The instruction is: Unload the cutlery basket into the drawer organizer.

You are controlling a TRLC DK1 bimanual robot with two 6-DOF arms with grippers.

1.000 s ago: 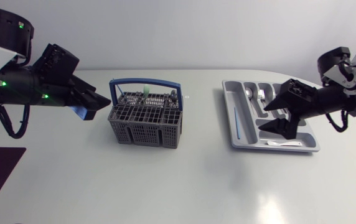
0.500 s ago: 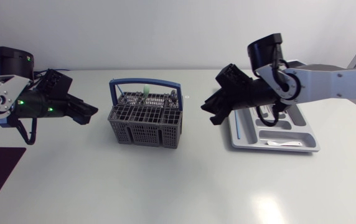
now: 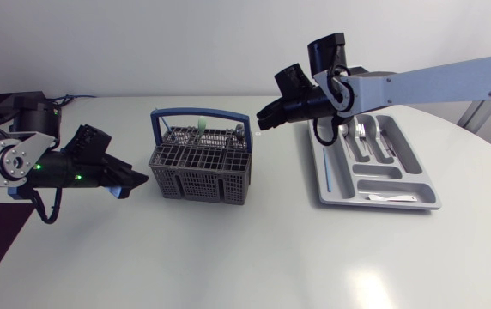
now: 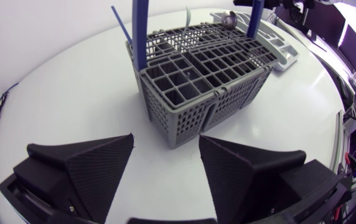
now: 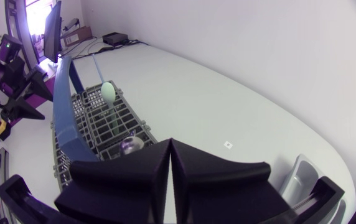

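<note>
Right wrist view shows right hand (image 5: 170,146) closed.

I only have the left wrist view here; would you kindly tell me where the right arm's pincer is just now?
Observer: The right pincer hangs by the cutlery basket's far right corner, on the side toward the drawer organizer.
Operator: Thank you. Is it holding anything?
Observer: No; the right wrist view shows its fingers shut together with nothing between them.
Operator: And what lies in the organizer?
Observer: Metal cutlery in the far compartments, a thin blue piece in the long side one, a white piece in the near one.
</note>
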